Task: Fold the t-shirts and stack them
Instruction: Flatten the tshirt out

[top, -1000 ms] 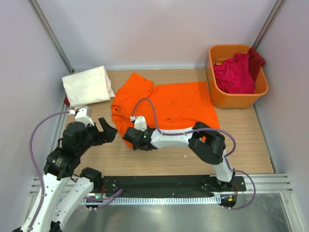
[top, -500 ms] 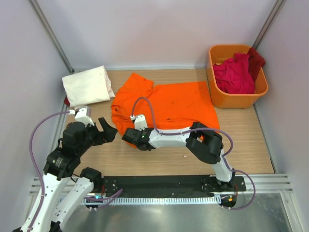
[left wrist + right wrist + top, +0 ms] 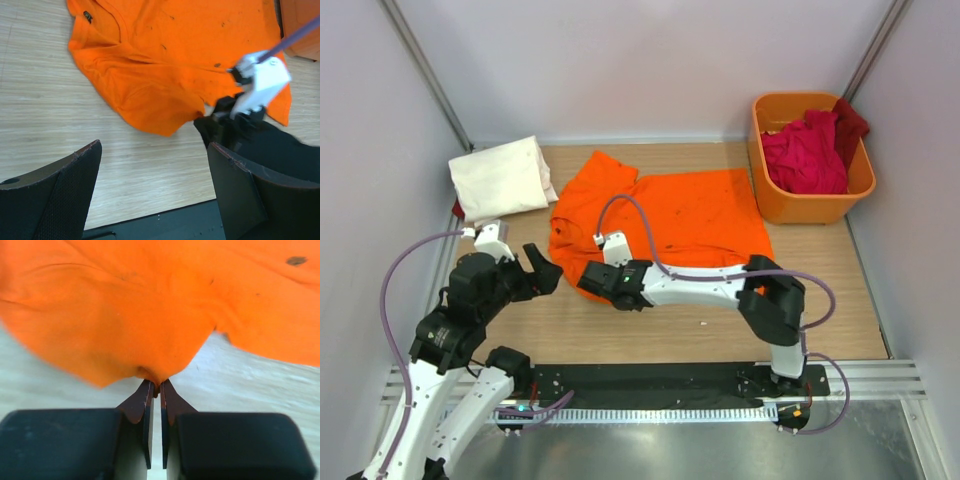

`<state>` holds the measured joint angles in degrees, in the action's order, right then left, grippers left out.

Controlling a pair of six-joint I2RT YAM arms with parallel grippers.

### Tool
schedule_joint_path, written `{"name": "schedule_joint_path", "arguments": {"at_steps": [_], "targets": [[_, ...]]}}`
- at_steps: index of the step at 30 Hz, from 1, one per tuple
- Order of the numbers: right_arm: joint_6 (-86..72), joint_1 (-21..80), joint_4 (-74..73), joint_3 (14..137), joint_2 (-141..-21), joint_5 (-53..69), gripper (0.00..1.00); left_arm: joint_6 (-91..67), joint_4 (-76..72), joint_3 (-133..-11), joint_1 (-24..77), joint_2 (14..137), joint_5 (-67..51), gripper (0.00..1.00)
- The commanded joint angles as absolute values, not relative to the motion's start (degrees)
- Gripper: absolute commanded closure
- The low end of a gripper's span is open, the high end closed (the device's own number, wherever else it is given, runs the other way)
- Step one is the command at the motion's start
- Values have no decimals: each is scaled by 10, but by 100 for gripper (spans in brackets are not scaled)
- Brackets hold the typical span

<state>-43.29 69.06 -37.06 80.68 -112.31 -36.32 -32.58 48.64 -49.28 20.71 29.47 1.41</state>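
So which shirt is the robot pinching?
The orange t-shirt: the right gripper is shut on its edge. The cream t-shirt lies folded apart; the red t-shirts sit in the tub.

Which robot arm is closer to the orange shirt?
Right. The right fingers are pinching the orange shirt at its near edge. The left fingers are open beside the shirt, above the table, not touching it.

Both arms (image 3: 690, 291) have white shells with black joint housings, and a lilac cable (image 3: 388, 292) trails behind each set of jaws. The left gripper (image 3: 155, 167) has broad matte-black fingers (image 3: 60, 195) with reddish-worn edges. The right gripper (image 3: 155, 385) has thin dark blade fingers (image 3: 146, 401) on black blocks, with a green light (image 3: 623, 281) behind them.
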Motion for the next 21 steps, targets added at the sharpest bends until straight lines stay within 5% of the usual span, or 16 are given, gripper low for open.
{"name": "schedule_joint_path", "arguments": {"at_steps": [1, 6, 8, 10, 11, 21], "targets": [[-434, 717, -428, 844, -1009, -363, 99, -326, 466, -491, 207, 293, 12, 13], [-433, 718, -469, 836, -944, -280, 91, -327, 467, -490, 207, 292, 17, 13], [-450, 718, -507, 821, -920, -291, 69, -327, 467, -491, 206, 292, 20, 13], [-462, 718, -533, 793, -904, -309, 20, -327, 468, -490, 206, 294, 20, 13], [-467, 717, -542, 786, -890, -315, 15, -327, 467, -491, 206, 294, 20, 13], [-470, 715, -469, 683, -821, -273, 10, -324, 466, -492, 206, 337, 4, 13]]}}
